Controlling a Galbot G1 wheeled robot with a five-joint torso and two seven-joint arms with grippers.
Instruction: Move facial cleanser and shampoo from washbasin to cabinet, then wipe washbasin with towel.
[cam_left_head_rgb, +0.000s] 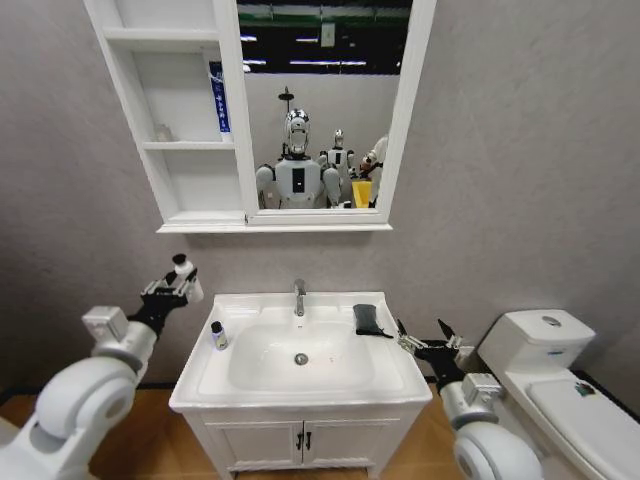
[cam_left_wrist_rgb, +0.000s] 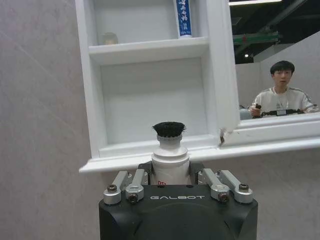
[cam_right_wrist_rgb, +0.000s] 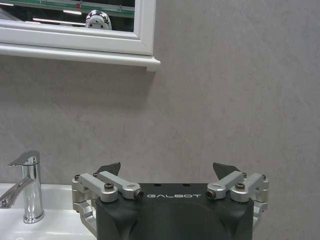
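My left gripper (cam_left_head_rgb: 178, 285) is shut on a white bottle with a black bristle brush on top, which I take for the shampoo, held upright left of the washbasin (cam_left_head_rgb: 300, 385) and below the cabinet (cam_left_head_rgb: 190, 145). In the left wrist view the bottle (cam_left_wrist_rgb: 170, 159) stands in the gripper (cam_left_wrist_rgb: 170, 172), facing the cabinet's lowest shelf (cam_left_wrist_rgb: 150, 147). A blue-and-white tube (cam_left_head_rgb: 218, 97), likely toothpaste, stands on the middle shelf. The dark towel (cam_left_head_rgb: 368, 319) lies on the basin's right rim. My right gripper (cam_left_head_rgb: 425, 338) is open beside the basin's right edge.
A small dark-capped bottle (cam_left_head_rgb: 218, 335) stands on the basin's left rim. The chrome tap (cam_left_head_rgb: 299, 297) is at the back centre. A white toilet (cam_left_head_rgb: 550, 350) stands to the right. A small pale object (cam_left_head_rgb: 163, 132) sits on the middle shelf. The mirror (cam_left_head_rgb: 320, 100) adjoins the shelves.
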